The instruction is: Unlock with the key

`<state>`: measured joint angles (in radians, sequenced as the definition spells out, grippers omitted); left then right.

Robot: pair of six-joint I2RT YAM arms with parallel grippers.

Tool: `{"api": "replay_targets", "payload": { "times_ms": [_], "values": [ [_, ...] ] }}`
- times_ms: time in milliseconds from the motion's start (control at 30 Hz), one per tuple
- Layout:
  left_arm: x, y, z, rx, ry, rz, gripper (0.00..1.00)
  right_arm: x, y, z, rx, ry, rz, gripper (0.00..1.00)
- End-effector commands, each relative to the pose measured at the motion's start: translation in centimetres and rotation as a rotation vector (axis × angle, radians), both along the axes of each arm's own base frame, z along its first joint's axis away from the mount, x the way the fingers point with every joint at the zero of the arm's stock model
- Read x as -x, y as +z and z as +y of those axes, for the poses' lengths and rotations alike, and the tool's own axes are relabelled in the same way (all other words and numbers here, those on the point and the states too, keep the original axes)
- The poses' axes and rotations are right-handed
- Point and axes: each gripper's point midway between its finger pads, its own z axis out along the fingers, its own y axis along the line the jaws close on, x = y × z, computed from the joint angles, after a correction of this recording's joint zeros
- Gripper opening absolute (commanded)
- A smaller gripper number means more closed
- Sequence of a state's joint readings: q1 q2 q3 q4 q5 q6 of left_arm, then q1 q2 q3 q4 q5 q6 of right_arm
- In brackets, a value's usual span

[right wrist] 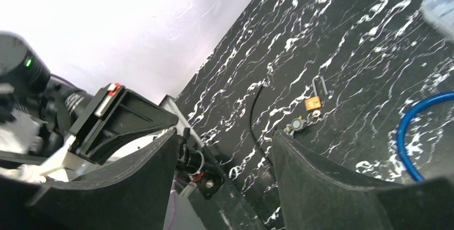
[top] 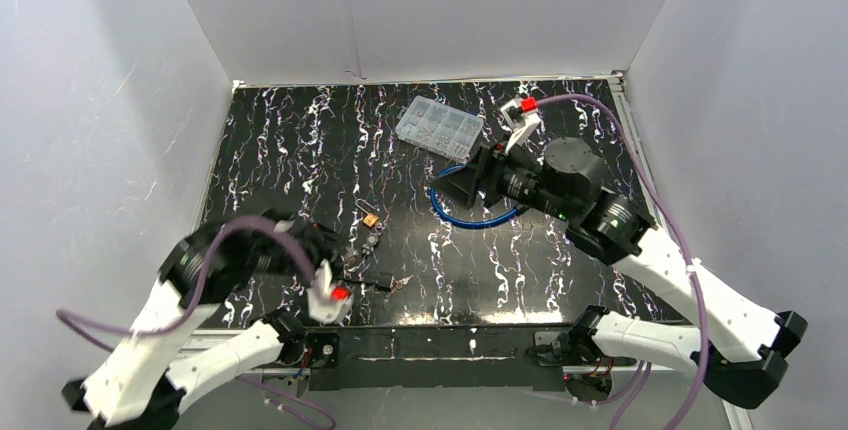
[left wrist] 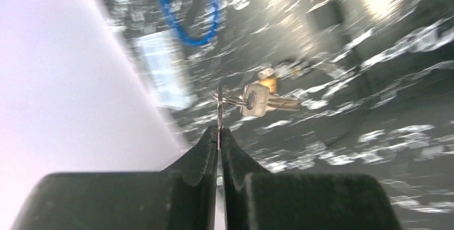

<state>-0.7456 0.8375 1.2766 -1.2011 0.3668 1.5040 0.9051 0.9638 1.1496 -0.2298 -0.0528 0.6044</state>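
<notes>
Pinching silver key edge-on, left end effector clamped, right end effector spread empty.

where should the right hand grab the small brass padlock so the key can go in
Probably its brass body, pinched across the narrow sides from above by the open right hand. The padlock lies flat, so top-down fits; the thin shackle would twist. Leave the end opposite the shackle free for the key pinched in the left hand.
</notes>
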Motion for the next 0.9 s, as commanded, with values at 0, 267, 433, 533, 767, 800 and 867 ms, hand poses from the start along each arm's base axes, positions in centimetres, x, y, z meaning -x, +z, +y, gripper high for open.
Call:
{"api": "replay_targets", "payload": {
  "times_ms": [0, 267, 433, 533, 767, 800, 867],
  "values": [
    [-4.2, 5.0, -0.8, -0.037, -0.260, -0.745, 0.00, 0.2, 2.7, 1.5, -0.120, 0.130, 0.063, 0.70],
    [-3.8, 13.4, -4.9, 0.238, -0.355, -1.259, 0.00, 0.7, 2.7, 4.6, -0.241, 0.357, 0.174, 0.64],
    [-3.8, 15.8, -5.9, 0.272, -0.375, -1.375, 0.00, 2.5, 4.8, 5.6, -0.339, 0.525, 0.180, 0.63],
    [-4.2, 17.2, -6.2, 0.278, -0.367, -1.424, 0.00, 2.6, 4.5, 5.9, -0.348, 0.551, 0.206, 0.63],
    [-4.0, 17.4, -6.6, 0.273, -0.398, -1.453, 0.00, 3.2, 6.0, 6.1, -0.411, 0.622, 0.203, 0.56],
    [-4.0, 17.3, -6.7, 0.272, -0.401, -1.454, 0.00, 3.2, 6.1, 6.1, -0.418, 0.628, 0.207, 0.52],
    [-4.0, 17.4, -6.8, 0.268, -0.402, -1.459, 0.00, 3.2, 6.2, 6.3, -0.419, 0.636, 0.213, 0.44]
  ]
}}
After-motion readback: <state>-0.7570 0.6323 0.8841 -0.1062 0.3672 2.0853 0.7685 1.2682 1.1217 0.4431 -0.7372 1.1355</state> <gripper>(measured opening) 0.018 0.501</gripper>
